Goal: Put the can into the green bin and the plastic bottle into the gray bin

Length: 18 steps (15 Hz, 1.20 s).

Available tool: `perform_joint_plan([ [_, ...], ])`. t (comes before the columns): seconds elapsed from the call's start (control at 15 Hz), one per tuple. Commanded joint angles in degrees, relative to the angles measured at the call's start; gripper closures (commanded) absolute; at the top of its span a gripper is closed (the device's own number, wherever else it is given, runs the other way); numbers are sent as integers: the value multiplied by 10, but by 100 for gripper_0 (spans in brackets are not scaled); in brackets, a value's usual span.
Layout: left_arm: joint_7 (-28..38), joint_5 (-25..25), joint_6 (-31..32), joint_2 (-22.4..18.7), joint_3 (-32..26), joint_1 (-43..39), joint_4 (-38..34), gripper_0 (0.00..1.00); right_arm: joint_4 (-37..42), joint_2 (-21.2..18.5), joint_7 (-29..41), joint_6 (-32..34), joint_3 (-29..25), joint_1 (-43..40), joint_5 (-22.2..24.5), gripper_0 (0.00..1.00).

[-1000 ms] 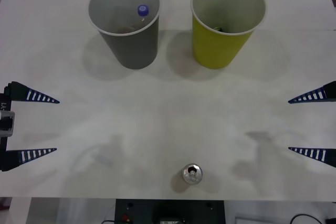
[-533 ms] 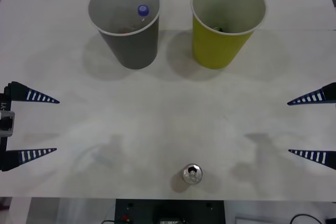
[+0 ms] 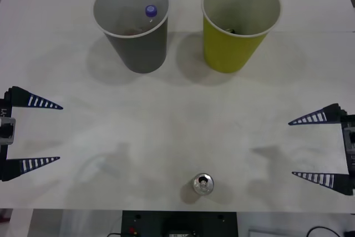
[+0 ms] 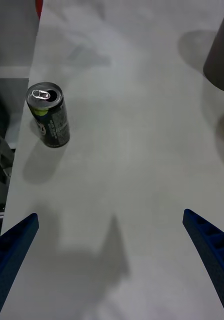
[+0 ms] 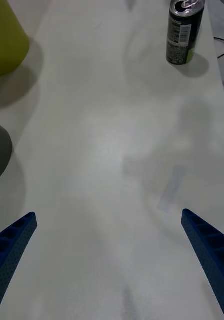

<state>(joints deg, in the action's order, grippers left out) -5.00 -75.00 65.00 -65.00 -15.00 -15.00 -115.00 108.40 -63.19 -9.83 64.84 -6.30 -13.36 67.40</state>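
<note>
- Two bins stand side by side at the table's point(image 3: 177, 131) far end, well beyond both grippers.
- The gray bin point(image 3: 141, 48) holds one plastic bottle point(image 3: 151, 11), blue cap up.
- The green bin point(image 3: 233, 48) has something small and dark inside; I cannot tell what.
- One can point(image 3: 203, 184) stands upright at the near edge, between the grippers, nearer the right.
- Left gripper point(image 3: 40, 132) and right gripper point(image 3: 310, 148): fingers spread wide, holding nothing.

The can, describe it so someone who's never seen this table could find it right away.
On the white table, look at the near edge, away from the two big bins at the far side. The can stands upright there alone, small, dark-sided, with a shiny silver top and pull tab.
</note>
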Motion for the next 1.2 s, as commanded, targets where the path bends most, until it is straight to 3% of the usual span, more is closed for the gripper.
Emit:
perform_joint_plan([
  [0.07,0,0,0,0,0,0,0,0,-29,14,-59,20,26,14,-23,0],
  [0.4,0,0,0,0,0,0,0,0,-93,66,-111,92,39,42,-27,0],
  [1.07,0,0,0,0,0,0,0,0,-202,173,-154,114,105,84,-26,0],
  [1.2,0,0,0,0,0,0,0,0,-218,194,-192,113,116,88,-26,0],
])
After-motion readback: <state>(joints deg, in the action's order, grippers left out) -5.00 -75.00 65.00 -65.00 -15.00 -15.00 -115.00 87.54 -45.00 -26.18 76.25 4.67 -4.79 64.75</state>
